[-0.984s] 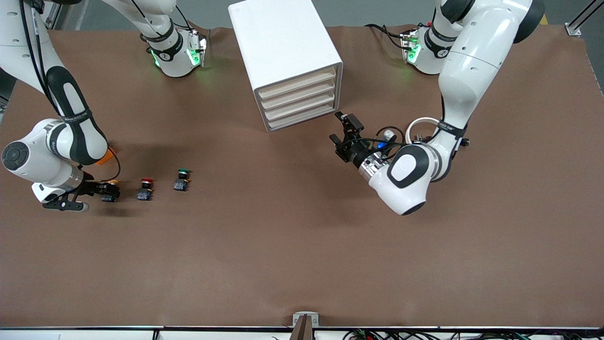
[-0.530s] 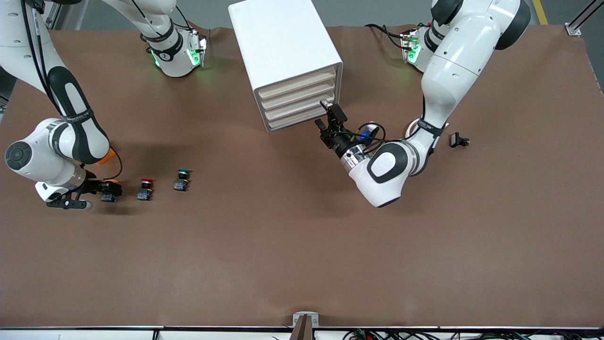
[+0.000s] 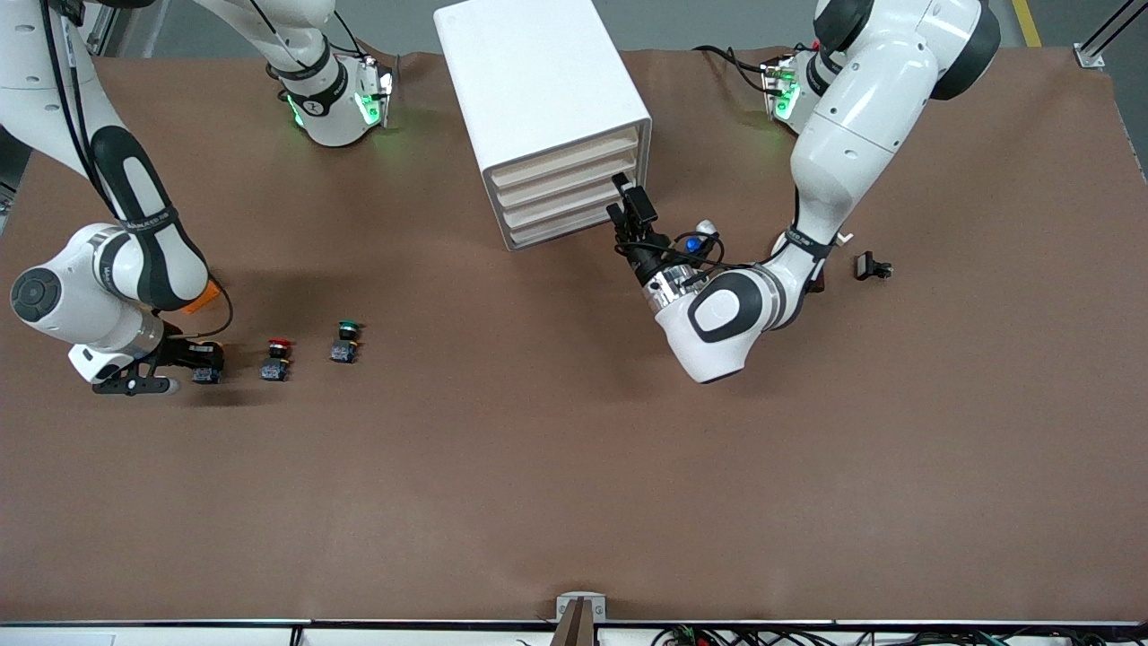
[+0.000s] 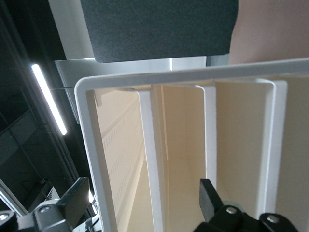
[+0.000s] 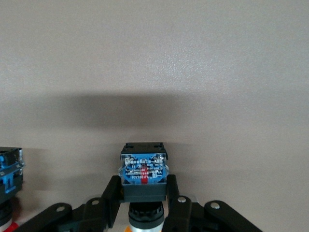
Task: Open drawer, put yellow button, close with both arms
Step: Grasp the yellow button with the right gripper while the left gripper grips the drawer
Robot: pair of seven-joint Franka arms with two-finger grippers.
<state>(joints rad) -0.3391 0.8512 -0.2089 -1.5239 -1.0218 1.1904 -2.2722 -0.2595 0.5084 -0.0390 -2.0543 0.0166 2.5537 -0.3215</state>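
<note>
The white cabinet (image 3: 538, 81) stands at the table's back middle with all four cream drawers shut. The drawer (image 3: 567, 154) fronts fill much of the left wrist view (image 4: 120, 154). My left gripper (image 3: 630, 213) is open and empty right in front of the drawer fronts, at the left arm's end of them. In its wrist view the left gripper (image 4: 140, 205) has drawer fronts between its fingertips. My right gripper (image 3: 199, 366) is shut on the yellow button (image 3: 208, 370) at table level. In the right wrist view the gripper (image 5: 143, 193) grips the button's black and blue body (image 5: 143, 170).
The red button (image 3: 279, 359) and the green button (image 3: 344, 342) stand beside the yellow one, toward the left arm's end. The red one shows at the edge of the right wrist view (image 5: 7, 181). A small black part (image 3: 870, 266) lies near the left arm's elbow.
My left gripper has moved from the open table up to the cabinet's drawer fronts, and its arm uncovered the small black part. My right gripper stays at the yellow button.
</note>
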